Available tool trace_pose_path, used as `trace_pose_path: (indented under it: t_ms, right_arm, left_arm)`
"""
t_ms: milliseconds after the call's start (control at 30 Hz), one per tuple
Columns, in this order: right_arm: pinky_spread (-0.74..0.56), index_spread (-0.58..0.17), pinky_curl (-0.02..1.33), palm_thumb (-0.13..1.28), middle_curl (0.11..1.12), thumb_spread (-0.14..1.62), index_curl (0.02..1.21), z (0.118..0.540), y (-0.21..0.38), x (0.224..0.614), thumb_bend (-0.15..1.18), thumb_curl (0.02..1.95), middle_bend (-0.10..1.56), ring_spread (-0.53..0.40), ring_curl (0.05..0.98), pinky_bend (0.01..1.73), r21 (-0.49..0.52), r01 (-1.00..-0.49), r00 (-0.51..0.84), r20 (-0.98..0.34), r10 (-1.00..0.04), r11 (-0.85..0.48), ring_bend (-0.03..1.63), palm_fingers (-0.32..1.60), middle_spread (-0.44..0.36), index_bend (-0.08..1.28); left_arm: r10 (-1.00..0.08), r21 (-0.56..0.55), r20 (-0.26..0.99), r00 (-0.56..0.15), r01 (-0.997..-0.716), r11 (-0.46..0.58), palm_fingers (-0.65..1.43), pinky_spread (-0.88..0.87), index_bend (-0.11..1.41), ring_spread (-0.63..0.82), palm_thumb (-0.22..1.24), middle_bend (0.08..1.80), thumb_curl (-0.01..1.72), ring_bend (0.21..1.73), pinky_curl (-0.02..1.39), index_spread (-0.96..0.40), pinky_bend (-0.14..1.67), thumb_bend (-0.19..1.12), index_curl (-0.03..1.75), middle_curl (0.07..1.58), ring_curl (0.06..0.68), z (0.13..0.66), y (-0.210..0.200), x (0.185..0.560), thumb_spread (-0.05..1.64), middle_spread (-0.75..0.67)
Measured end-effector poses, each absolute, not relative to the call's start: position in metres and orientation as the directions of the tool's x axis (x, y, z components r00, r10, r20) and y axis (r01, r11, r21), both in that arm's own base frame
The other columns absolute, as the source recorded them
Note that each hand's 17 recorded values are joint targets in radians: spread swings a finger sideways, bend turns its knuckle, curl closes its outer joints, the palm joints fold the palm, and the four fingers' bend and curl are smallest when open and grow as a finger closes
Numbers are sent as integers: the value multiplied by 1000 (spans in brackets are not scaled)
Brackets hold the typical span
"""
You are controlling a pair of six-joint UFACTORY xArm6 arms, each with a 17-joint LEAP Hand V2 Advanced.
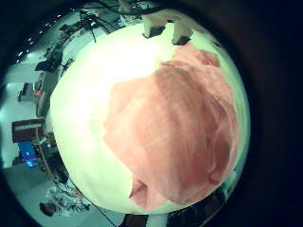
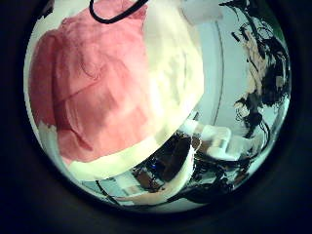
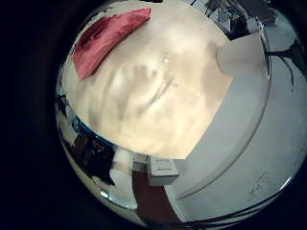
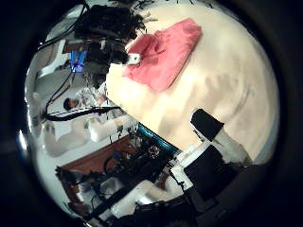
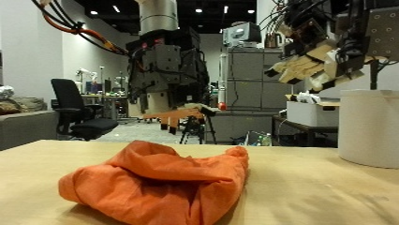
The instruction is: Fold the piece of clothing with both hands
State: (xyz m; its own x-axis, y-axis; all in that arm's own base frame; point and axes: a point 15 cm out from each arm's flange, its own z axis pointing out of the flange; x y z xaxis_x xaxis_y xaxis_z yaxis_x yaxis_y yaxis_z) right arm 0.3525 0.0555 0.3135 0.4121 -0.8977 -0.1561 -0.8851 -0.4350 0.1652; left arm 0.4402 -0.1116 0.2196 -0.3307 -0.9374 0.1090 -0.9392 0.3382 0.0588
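An orange-red piece of clothing (image 5: 156, 183) lies crumpled in a heap on the tan table (image 5: 312, 192). My left hand (image 5: 169, 75) hangs above the far side of it, fingers relaxed and open, holding nothing. My right hand (image 5: 327, 52) is raised high and off to the side, away from the clothing, fingers spread and empty. The clothing fills much of the left little finger side palm view (image 1: 175, 132) and the left thumb side palm view (image 2: 93, 83). It lies far off in the right little finger side palm view (image 3: 106, 38). In the right thumb side palm view (image 4: 166, 52) the left hand (image 4: 104, 38) hangs over it.
A tall white cylinder (image 5: 372, 127) stands on the table below my right hand and also shows in the right little finger side palm view (image 3: 240, 57). An office chair (image 5: 68, 103) and cabinets (image 5: 256, 89) stand beyond the table's far edge.
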Motion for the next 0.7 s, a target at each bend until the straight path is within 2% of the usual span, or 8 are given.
trace_pose_path:
  t_ms: [67,200,467,700]
  right_arm:
    - [284,-273,288,919,343,1008,282,314,55,351,-19,571,196,225,234,363,169,-885,411,-157,-898,-434,312,152,22,164]
    - [281,-272,290,919,342,1008,283,315,54,352,-19,572,195,214,235,355,169,-885,412,-153,-898,-435,308,153,32,163]
    - [280,-272,295,919,339,1008,283,311,56,353,-19,572,195,206,239,349,170,-885,410,-158,-898,-434,303,155,37,161]
    - [280,-272,299,919,338,1008,283,312,56,353,-19,573,196,197,242,346,169,-884,412,-156,-898,-435,301,155,40,159]
  left_arm:
    - [-946,52,98,-309,-948,315,-67,518,147,508,33,170,223,389,319,96,210,-15,251,246,226,221,-97,441,1214,239]
    - [-946,81,102,-307,-945,316,-65,519,149,508,33,172,222,388,319,95,208,-15,251,248,227,204,-95,421,1214,235]
    - [-943,57,40,-329,-942,331,-54,511,151,498,46,174,226,394,320,91,205,-14,254,251,230,169,-83,405,1208,228]
    - [-934,60,26,-357,-932,358,-45,508,155,494,51,175,228,399,321,84,206,-14,259,254,233,146,-91,398,1202,220]
